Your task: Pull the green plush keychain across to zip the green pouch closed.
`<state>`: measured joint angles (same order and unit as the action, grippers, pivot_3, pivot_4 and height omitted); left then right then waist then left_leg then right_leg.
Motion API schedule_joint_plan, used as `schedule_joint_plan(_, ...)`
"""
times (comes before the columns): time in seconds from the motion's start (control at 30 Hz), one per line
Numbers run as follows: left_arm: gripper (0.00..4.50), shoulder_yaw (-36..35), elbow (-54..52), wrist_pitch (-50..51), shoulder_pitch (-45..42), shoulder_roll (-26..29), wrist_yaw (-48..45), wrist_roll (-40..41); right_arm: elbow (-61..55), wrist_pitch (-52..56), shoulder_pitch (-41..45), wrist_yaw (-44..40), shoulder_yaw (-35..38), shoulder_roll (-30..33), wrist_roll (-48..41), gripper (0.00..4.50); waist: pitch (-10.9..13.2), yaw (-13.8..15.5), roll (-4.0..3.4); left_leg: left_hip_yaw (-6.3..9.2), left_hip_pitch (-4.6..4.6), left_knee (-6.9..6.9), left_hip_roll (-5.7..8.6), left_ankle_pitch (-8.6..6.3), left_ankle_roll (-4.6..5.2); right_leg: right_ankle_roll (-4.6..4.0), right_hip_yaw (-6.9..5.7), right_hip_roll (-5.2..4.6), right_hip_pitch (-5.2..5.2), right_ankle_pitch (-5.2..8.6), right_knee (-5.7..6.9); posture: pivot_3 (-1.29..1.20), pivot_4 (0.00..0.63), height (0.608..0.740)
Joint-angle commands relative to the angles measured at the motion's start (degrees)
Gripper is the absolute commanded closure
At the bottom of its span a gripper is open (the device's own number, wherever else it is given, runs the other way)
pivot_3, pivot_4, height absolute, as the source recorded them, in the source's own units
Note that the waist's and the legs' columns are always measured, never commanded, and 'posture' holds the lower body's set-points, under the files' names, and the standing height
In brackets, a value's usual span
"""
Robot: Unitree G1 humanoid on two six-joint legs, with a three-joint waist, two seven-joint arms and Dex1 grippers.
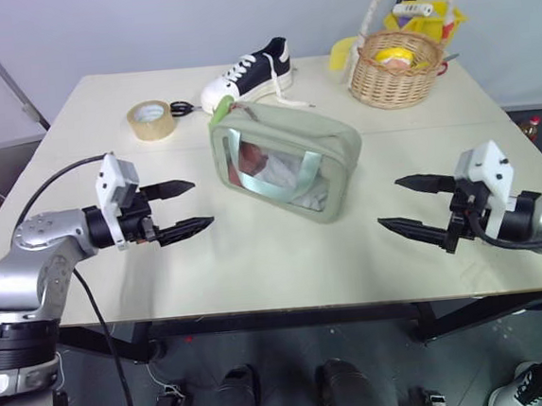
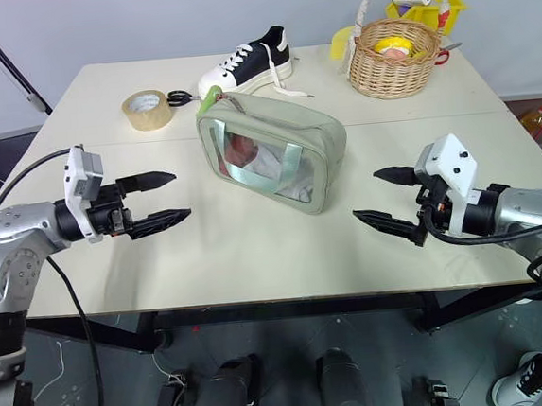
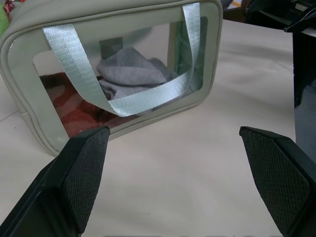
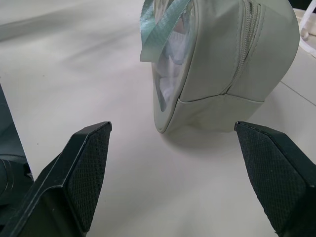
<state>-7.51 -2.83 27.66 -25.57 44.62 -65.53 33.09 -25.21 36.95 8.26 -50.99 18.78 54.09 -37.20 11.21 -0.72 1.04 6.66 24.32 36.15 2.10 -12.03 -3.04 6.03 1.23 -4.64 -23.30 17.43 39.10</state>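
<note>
Sage-green pouch (image 1: 286, 159), clear window showing red and grey; lime-green keychain (image 1: 218, 112); black-and-white sneaker (image 1: 246, 75); tan wicker basket (image 1: 397, 80).

A pale cream surface (image 1: 258, 271) is set before a plain light grey wall (image 1: 141, 24). A dark floor (image 1: 97, 389) is seen beneath it.

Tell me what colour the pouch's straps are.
Pale silvery green on the strap of the pouch, clearest from the left wrist view.

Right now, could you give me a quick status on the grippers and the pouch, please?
Left gripper and right gripper open, either side of the pouch. Keychain at its far end, untouched. Nothing between.
</note>
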Motion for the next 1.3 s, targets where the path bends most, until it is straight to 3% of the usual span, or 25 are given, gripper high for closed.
schedule_joint_plan(0.03,0.01,-0.4,-1.1,-0.5,-0.9,0.1,-0.5,0.5,-1.4,-0.5,0.5,-0.1,2.4,0.8,-0.6,0.35,0.0,0.0,0.00,0.00,0.00,0.00,0.00,0.00,0.00,0.00,0.00,0.00,0.00,0.00,0.00,0.00,0.150,0.695)
schedule_joint_plan(0.4,0.01,-1.5,-0.9,0.1,-1.1,0.6,-0.3,0.7,-0.8,2.0,4.3,1.0,1.1,0.6,-2.2,0.35,0.0,0.0,0.00,0.00,0.00,0.00,0.00,0.00,0.00,0.00,0.00,0.00,0.00,0.00,0.00,0.00,0.150,0.695)
schedule_joint_plan(0.53,0.01,-2.7,0.2,-0.3,-2.1,1.6,-1.9,1.3,-1.3,8.0,12.1,2.9,0.5,1.3,-7.3,0.35,0.0,-0.2,-0.01,0.00,-0.01,0.00,-0.02,0.00,0.00,-0.01,0.01,0.00,-0.01,0.00,0.01,0.00,0.150,0.695)
schedule_joint_plan(0.63,0.01,-5.1,2.4,3.1,-6.6,1.9,-1.1,4.6,1.2,14.4,23.7,5.3,-1.3,1.3,-12.4,0.35,0.0,-0.2,-0.02,0.01,0.01,0.00,-0.02,0.00,0.00,-0.01,0.00,0.01,-0.03,0.00,0.01,0.00,0.150,0.695)
schedule_joint_plan(0.9,0.01,-7.3,7.9,6.3,-12.6,1.9,-0.6,6.7,12.8,24.2,51.4,10.7,-20.7,-8.2,-5.5,0.35,0.0,-1.1,-0.04,-0.04,0.03,-0.12,0.01,0.00,0.00,-0.01,0.03,-0.02,-0.15,-0.02,0.00,0.00,0.150,0.695)
schedule_joint_plan(1.1,0.01,-8.6,8.6,7.5,-14.2,1.2,0.5,8.2,30.6,24.5,67.7,8.4,-39.2,-18.6,8.2,0.35,0.0,-1.8,-0.03,0.01,0.18,-0.13,0.04,0.00,-0.01,0.01,-0.02,-0.01,-0.32,-0.03,0.09,0.00,0.150,0.695)
schedule_joint_plan(1.27,0.01,-9.4,7.3,7.8,-13.0,2.0,0.7,8.5,42.9,19.3,73.7,2.1,-47.5,-23.3,17.2,0.35,0.0,-1.8,-0.03,0.00,0.16,-0.13,0.09,0.01,-0.01,0.01,-0.01,0.05,-0.38,-0.03,0.20,0.00,0.150,0.695)
schedule_joint_plan(1.3,0.00,-9.6,6.7,7.9,-12.4,2.3,0.7,8.6,45.7,17.8,74.6,1.5,-48.3,-24.6,18.9,0.60,0.0,-1.8,-0.03,0.02,0.18,-0.13,0.09,0.01,-0.01,0.01,-0.03,0.05,-0.39,-0.03,0.20,0.00,0.150,0.695)
